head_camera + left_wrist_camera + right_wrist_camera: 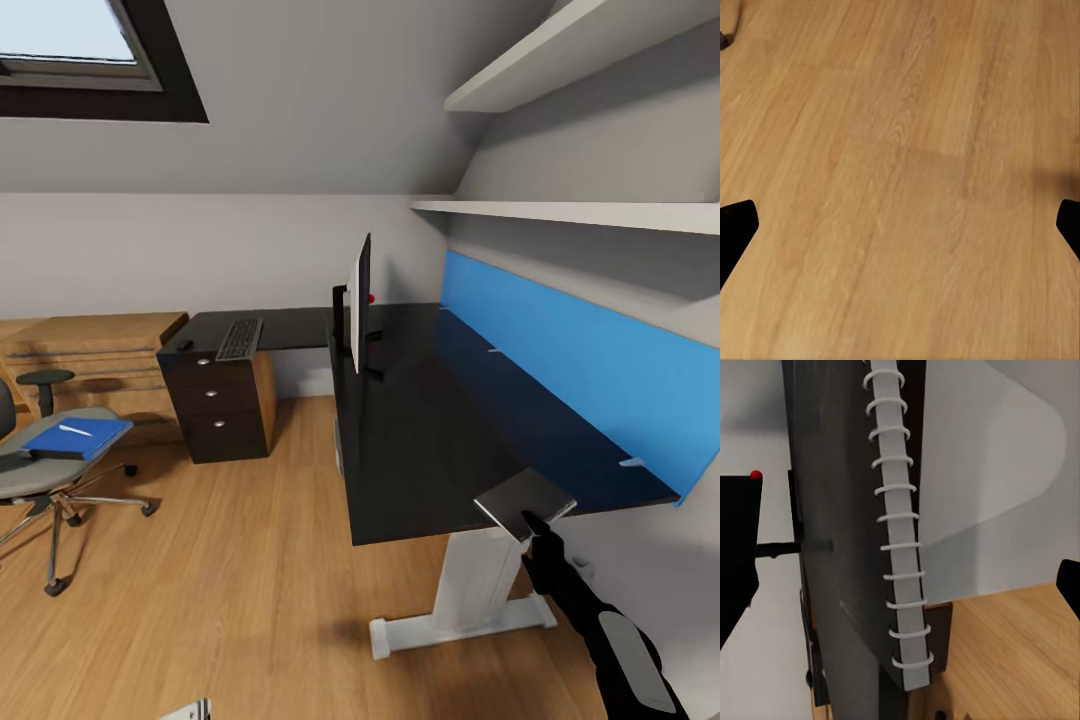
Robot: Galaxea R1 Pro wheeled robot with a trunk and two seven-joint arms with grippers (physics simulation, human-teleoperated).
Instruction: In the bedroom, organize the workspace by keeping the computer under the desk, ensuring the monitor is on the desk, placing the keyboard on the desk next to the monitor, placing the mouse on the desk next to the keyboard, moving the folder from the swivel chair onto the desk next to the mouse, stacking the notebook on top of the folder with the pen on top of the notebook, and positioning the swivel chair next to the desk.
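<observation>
Notebook (pixel 524 502) at the desk (pixel 420 430) corner sits not yet pinched in the open right gripper (pixel 532 524); left gripper (pixel 900 225) spread wide over floor

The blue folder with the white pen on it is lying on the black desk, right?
Not quite. The blue folder with the white pen on it is lying on the grey swivel chair, not on the black desk. The head view shows this.
</observation>
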